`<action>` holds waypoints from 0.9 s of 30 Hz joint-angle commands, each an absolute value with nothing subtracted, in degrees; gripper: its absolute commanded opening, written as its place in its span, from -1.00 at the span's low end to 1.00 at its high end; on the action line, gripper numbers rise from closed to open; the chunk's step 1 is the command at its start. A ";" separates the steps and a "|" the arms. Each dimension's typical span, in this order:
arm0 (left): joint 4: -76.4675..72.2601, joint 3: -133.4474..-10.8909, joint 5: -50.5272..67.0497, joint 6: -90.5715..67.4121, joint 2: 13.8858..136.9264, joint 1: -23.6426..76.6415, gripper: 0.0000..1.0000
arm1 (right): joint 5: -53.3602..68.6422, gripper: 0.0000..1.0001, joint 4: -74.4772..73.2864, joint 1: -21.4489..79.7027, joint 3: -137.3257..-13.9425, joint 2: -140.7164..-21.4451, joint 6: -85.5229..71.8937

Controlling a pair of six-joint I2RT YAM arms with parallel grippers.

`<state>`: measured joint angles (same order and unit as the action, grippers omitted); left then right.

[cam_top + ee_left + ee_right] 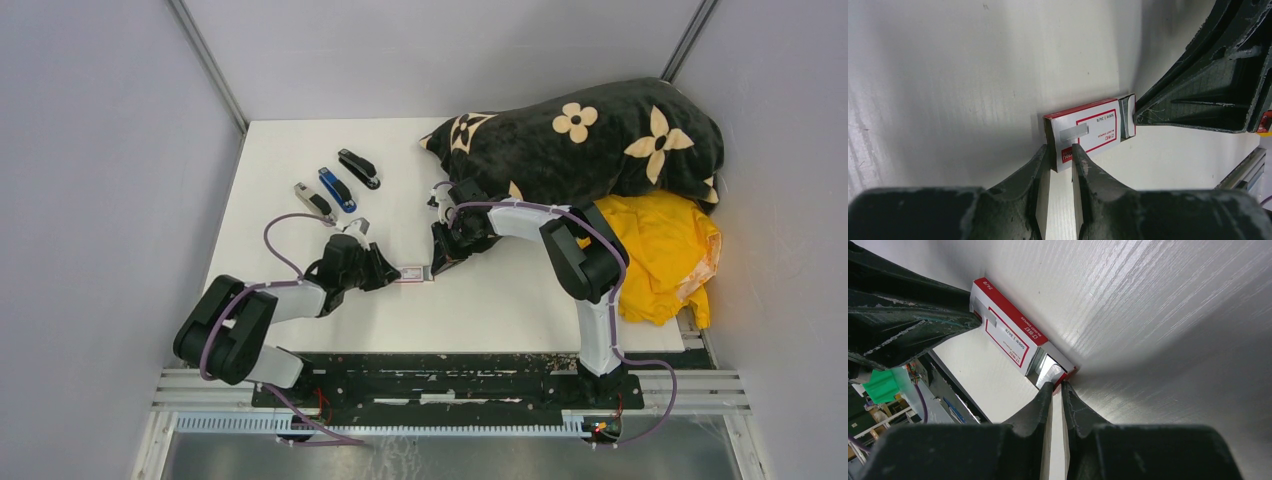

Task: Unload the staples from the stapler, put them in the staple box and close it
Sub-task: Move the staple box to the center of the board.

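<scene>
the cardboard box (1095,125), matte red-and-white card, lies with its long axis left-to-right between the arms. the left gripper (1062,152) is clamped on its left end. the right gripper (1057,386) pinches the open right end, where a grey metallic glint may be the staples (1048,371). three glossy staplers (337,189) lie far-left, nearer the left arm.

The right gripper (1057,385) has its jaws almost together, only a thin slit between them. The tips meet the open near end of a red-and-white cardboard box (1010,335) lying flat on the white table (1158,315). Whether they pinch its flap is unclear. The left gripper's dark fingers (923,320) reach the box's far end.
</scene>
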<state>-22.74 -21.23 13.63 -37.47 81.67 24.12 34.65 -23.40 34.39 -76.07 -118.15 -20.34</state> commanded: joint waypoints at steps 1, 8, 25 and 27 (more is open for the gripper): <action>-21.23 -22.77 14.57 -35.68 83.63 25.54 -0.42 | 34.27 -0.69 -22.61 34.58 -77.96 -119.53 -20.30; -21.26 -23.65 14.46 -35.77 84.72 26.49 -0.41 | 34.44 -0.70 -22.73 34.60 -78.12 -119.49 -20.21; -21.27 -24.86 14.59 -35.95 86.59 28.00 -0.41 | 34.75 -0.70 -22.85 34.81 -78.30 -119.51 -20.00; -21.27 -24.80 14.55 -35.95 86.65 28.05 -0.41 | 34.87 -0.70 -22.86 34.82 -78.29 -119.53 -20.03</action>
<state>-22.87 -24.10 13.67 -37.47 84.90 27.18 34.68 -23.66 34.39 -76.40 -118.26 -20.29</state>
